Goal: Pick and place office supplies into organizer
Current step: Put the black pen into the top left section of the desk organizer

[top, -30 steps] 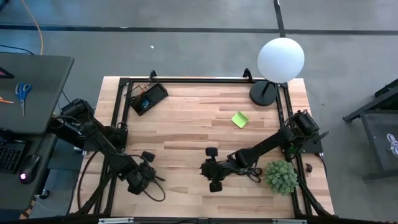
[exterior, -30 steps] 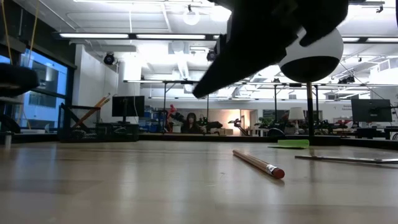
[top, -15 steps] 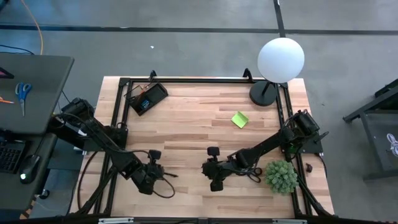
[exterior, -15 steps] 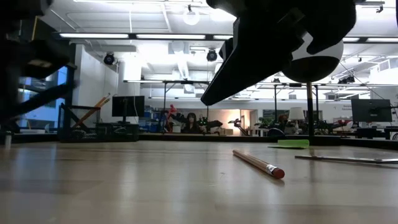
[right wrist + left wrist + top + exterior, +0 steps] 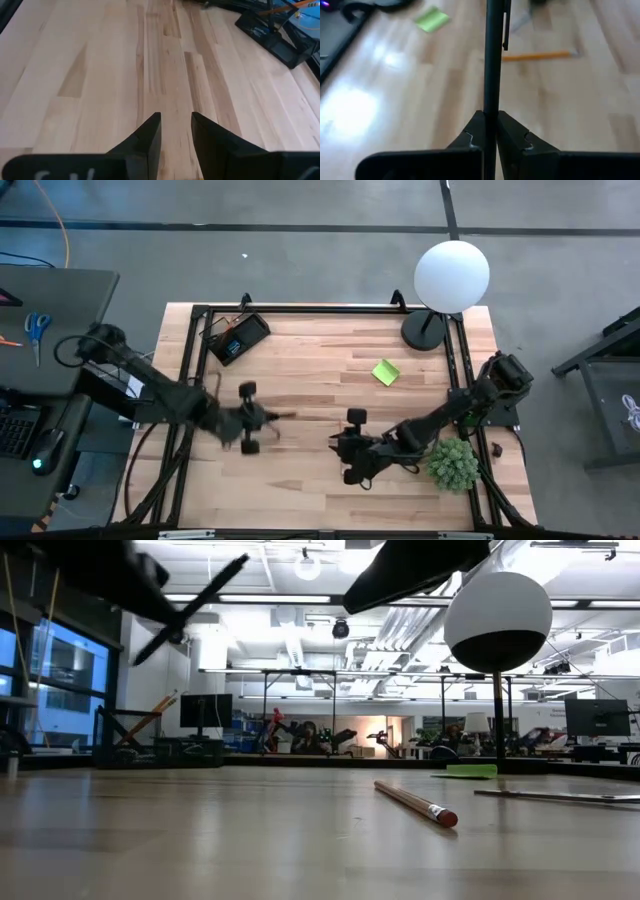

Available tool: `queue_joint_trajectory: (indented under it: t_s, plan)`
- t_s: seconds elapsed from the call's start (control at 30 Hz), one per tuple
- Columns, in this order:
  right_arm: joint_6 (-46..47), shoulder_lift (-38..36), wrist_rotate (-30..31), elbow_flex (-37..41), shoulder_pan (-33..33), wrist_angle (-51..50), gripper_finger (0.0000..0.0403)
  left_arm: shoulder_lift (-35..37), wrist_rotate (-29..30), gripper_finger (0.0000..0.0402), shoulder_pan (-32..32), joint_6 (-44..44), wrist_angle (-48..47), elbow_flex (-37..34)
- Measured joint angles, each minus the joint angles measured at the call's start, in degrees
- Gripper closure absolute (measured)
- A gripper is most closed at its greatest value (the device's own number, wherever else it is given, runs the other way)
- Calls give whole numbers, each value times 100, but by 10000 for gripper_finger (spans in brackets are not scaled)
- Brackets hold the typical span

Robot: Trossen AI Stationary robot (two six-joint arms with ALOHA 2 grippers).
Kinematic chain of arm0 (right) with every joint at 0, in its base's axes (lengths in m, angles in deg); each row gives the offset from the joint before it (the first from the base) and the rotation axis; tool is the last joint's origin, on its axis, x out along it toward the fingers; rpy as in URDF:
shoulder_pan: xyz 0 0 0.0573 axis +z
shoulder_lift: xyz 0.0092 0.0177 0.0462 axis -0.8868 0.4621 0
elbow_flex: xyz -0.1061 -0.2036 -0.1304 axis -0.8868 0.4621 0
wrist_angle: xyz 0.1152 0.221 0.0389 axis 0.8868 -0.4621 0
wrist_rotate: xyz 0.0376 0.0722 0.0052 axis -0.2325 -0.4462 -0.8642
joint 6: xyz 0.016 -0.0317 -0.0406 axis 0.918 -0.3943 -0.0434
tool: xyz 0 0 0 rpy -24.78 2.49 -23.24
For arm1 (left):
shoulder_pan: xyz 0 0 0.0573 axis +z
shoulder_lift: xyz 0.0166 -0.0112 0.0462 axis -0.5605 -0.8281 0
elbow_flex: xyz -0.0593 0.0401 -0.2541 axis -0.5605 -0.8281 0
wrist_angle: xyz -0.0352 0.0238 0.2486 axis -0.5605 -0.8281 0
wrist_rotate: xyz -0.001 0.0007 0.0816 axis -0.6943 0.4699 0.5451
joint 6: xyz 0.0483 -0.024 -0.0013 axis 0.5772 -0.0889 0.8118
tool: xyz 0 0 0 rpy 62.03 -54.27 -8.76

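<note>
I have left gripper (image 5: 490, 122) clamped on pen (image 5: 492, 55) (light, stiff, slick; held near its middle, may pivot). Organizer (image 5: 236, 337) at 11 o'clock. Right gripper (image 5: 176, 131) idle, fingers slightly parted, empty.

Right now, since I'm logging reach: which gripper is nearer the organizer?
Left. The left gripper, shut on a black pen, is just in front of the organizer; the right gripper is farther, toward the plant.

black pen (image 5: 492, 55): clamped in left tool (image 5: 490, 122) | organizer (image 5: 236, 337): table's far-left corner
</note>
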Motion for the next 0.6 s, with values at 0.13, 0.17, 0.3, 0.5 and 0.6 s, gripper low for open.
queue_joint_trajectory:
  t_s: [0.13,0.17,0.3,0.5,0.6]
  plan:
    - [-36,14,27,0,37,-23,304,698,-285,399,1000,748,429,-377]
    - [-44,20,46,0,37,-41,304,858,-384,398,1293,952,493,-441]
    - [-44,22,97,0,37,-57,304,1461,-943,398,2610,1628,483,-595]
    - [112,24,136,0,37,-250,304,2027,-1849,398,4494,2155,580,-639]
    - [204,24,138,0,37,-304,304,2134,-1928,398,5207,2300,696,-639]
